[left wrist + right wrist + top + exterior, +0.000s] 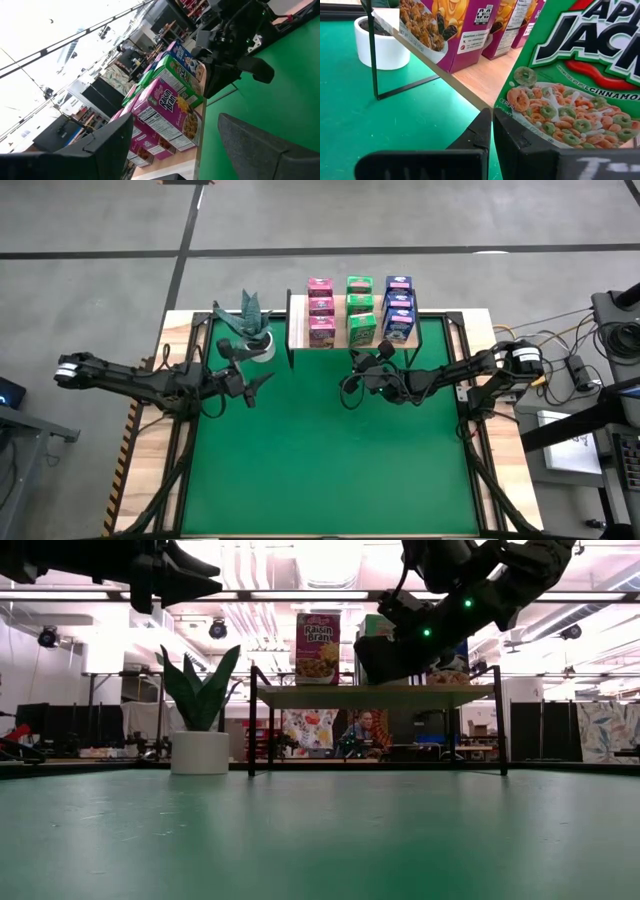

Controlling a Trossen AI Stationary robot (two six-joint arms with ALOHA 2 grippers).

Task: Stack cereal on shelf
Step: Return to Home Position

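The pale wooden shelf (297,320) stands at the table's far side and carries three rows of cartons: pink (321,312), green (360,308) and blue (399,310). All of them rest on their bases. My right gripper (358,362) is shut and hovers just near-side of the nearest green carton (570,90), its fingertips (480,131) by the carton's lower front edge. My left gripper (255,388) is open and hangs above the mat left of the shelf, near the plant. It looks toward the cartons (165,120) and holds nothing. My right gripper has its shut fingers level at the lower front of the nearest green carton (535,107), coming from the table's near side. I cannot tell whether they touch it. The carton stands upright on the shelf board (485,80).
A potted plant in a white pot (250,332) stands left of the shelf, close to my left gripper. The green mat (330,460) stretches toward the near edge. Cables and equipment (590,370) lie off the table's right side. A person sits in the room beyond (362,730).
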